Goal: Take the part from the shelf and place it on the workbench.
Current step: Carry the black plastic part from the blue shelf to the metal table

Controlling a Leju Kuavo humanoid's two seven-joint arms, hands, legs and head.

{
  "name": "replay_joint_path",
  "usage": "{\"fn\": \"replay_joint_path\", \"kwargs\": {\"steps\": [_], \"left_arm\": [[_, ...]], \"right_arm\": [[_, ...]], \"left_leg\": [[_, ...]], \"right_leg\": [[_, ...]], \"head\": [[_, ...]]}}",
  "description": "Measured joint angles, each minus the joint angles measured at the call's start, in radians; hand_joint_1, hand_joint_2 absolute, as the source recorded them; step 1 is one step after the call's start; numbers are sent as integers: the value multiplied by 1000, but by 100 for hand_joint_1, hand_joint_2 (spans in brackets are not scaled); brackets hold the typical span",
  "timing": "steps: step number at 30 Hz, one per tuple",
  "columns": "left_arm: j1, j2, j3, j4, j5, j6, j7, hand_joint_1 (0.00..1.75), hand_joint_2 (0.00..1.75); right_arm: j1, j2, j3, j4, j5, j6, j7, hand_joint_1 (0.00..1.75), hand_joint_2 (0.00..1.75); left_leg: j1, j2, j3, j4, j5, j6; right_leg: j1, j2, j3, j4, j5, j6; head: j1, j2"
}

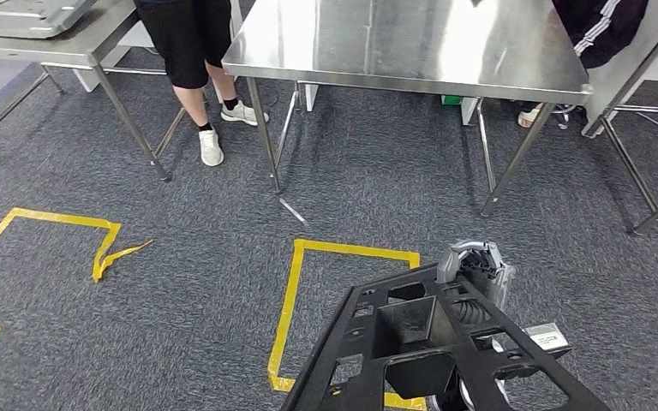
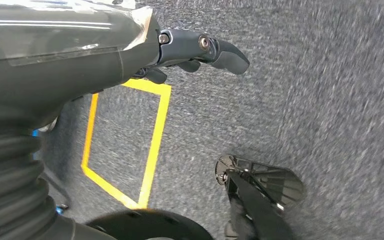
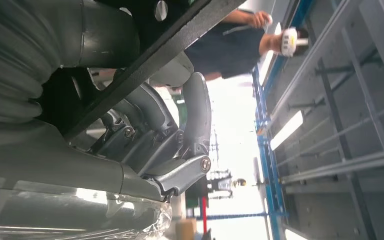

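Note:
The part [image 1: 428,342] is a large black plastic frame with several cut-outs, low in the head view and tilted up towards the workbench. My right hand [image 1: 477,270] grips its far edge from underneath. In the right wrist view the fingers [image 3: 190,115] curl around the part's black bar [image 3: 155,55]. The workbench [image 1: 411,43] is a bare steel table straight ahead, across a stretch of carpet. My left hand [image 2: 200,50] hangs over the carpet and holds nothing, its fingers loosely apart.
Yellow tape squares [image 1: 296,291] mark the grey carpet between me and the workbench. A person [image 1: 193,51] stands by a second steel table [image 1: 60,43] at the back left. Another person [image 1: 604,30] is at the back right, beside a further table's legs [image 1: 634,171].

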Motion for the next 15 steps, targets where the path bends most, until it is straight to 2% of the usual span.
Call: {"fn": "replay_joint_path", "kwargs": {"steps": [2,4,6,8,9,10,12,13,15], "left_arm": [[0,0,0,0,0,0,0,0,175],[1,0,0,0,0,0,0,0,175],[1,0,0,0,0,0,0,0,175],[0,1,0,0,0,-1,0,0,175],[0,1,0,0,0,-1,0,0,175],[-1,1,0,0,0,-2,0,0,175],[-2,0,0,0,0,-2,0,0,175],[-1,0,0,0,0,-2,0,0,175],[2,0,0,0,0,-2,0,0,175]], "right_arm": [[0,0,0,0,0,0,0,175,175],[1,0,0,0,0,0,0,175,175],[1,1,0,0,0,0,0,175,175],[1,2,0,0,2,0,1,175,175],[1,2,-1,0,4,0,1,175,175],[1,2,-1,-1,7,-1,1,175,175],[-1,2,-1,-1,14,-4,1,175,175],[-2,2,-1,-1,16,-5,1,175,175],[-2,2,0,-1,17,-6,1,175,175]], "left_leg": [[0,0,-3,4,-1,0],[0,-1,-13,11,11,0],[7,-40,37,-121,88,2],[8,-73,94,-259,153,12],[5,-66,98,-266,154,21],[3,-56,101,-269,157,29],[4,-38,107,-277,165,45],[2,-29,107,-278,167,50],[-1,-13,105,-277,167,54]], "right_leg": [[0,1,0,0,0,0],[0,14,0,1,0,0],[1,53,-1,5,0,8],[0,92,-6,6,3,25],[1,102,-12,4,6,34],[1,95,-17,6,5,40],[4,50,-43,54,-19,43],[5,21,-66,108,-43,39],[6,-4,-127,238,-92,35]], "head": [[0,0],[0,0],[0,0],[0,0],[0,0],[0,0],[5,0],[7,0],[10,0]]}}
